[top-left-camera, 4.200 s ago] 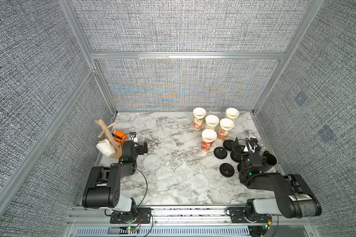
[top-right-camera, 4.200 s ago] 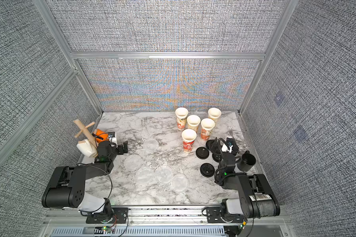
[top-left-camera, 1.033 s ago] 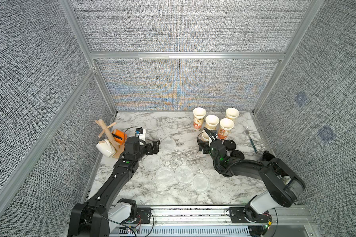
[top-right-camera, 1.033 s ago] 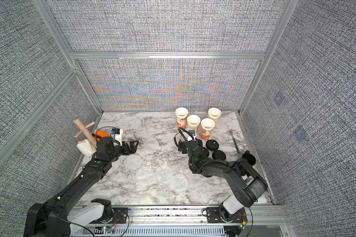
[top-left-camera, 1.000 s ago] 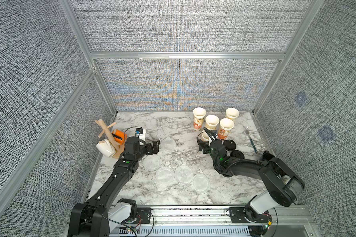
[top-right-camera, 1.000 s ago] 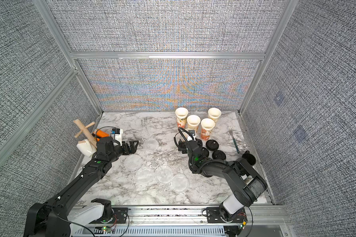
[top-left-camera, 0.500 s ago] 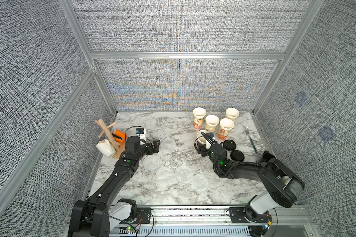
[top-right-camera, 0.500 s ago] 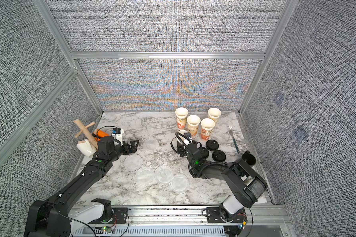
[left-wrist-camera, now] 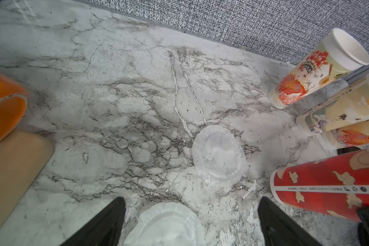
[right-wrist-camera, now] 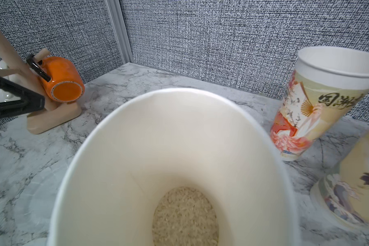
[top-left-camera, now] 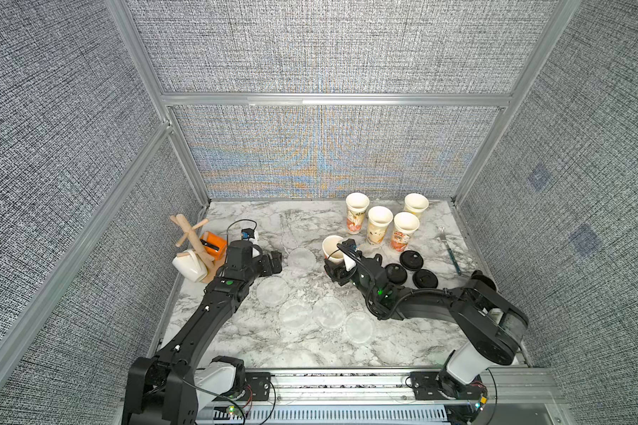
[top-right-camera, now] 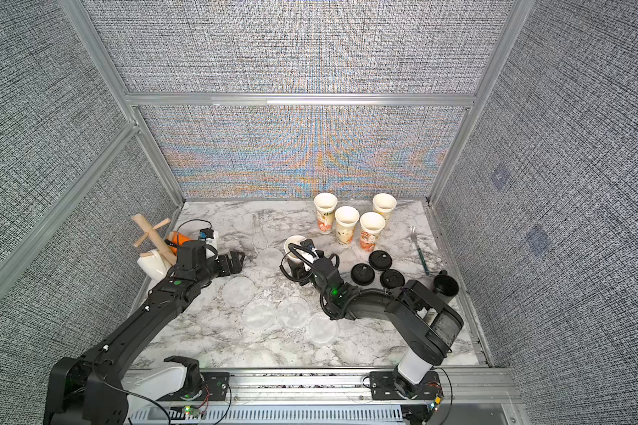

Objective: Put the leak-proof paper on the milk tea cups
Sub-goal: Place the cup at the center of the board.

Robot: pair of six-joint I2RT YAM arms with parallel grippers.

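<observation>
Sitting clamped between the right jaws is 1 cup (top-left-camera: 330, 244).

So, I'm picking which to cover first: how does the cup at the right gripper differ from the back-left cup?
The gripped cup is red; the back-left cup is cream with a fan print. The right gripper clasps the gripped cup, apart from the cluster; the back-left cup stands free in it. Both are uncovered.

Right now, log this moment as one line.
left pincer: open, by paper disc | right pincer: closed on red cup | paper discs: all on table | cups: none covered
</observation>
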